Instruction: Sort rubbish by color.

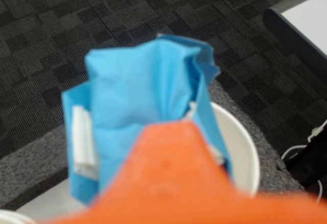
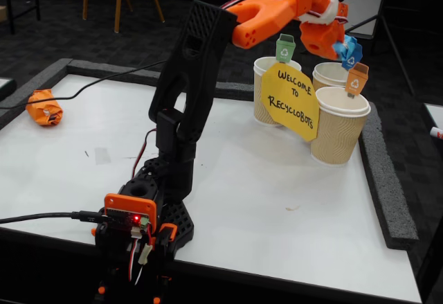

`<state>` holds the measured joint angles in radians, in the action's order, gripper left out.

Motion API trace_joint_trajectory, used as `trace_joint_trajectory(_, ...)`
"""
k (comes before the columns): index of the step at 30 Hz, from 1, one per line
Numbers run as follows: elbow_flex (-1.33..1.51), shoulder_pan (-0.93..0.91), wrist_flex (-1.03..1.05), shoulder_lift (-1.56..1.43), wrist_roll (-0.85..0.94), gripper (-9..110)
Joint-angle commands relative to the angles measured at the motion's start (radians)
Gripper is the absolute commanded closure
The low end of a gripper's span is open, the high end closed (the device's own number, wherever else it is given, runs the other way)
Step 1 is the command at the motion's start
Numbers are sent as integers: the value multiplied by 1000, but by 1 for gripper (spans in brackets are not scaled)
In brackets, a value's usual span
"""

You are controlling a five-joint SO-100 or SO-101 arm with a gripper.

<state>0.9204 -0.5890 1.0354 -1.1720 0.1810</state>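
In the wrist view a light blue crumpled paper wad (image 1: 143, 96) fills the middle, and my gripper (image 1: 135, 132) is shut on it. One orange finger (image 1: 173, 183) shows in front of the wad. Just beneath it is the white inside of a cup (image 1: 244, 152). In the fixed view my gripper (image 2: 338, 41) hangs high over the back right cup (image 2: 331, 75), with a bit of the blue wad (image 2: 343, 46) showing. An orange wad (image 2: 43, 106) lies far off at the table's left edge. No green wad is in view.
Three tan ribbed cups stand at the table's back right: the left one (image 2: 265, 100), the front one (image 2: 339, 131) and the back one, with small green (image 2: 285, 46), blue (image 2: 352, 60) and orange (image 2: 356, 79) tags. A yellow sign (image 2: 291, 100) leans on them. A cable (image 2: 104, 86) crosses the white tabletop (image 2: 263, 179).
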Motion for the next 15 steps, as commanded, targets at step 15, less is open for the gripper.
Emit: trace_joint_trajectory(15,-181,-54,11,-46,23,76)
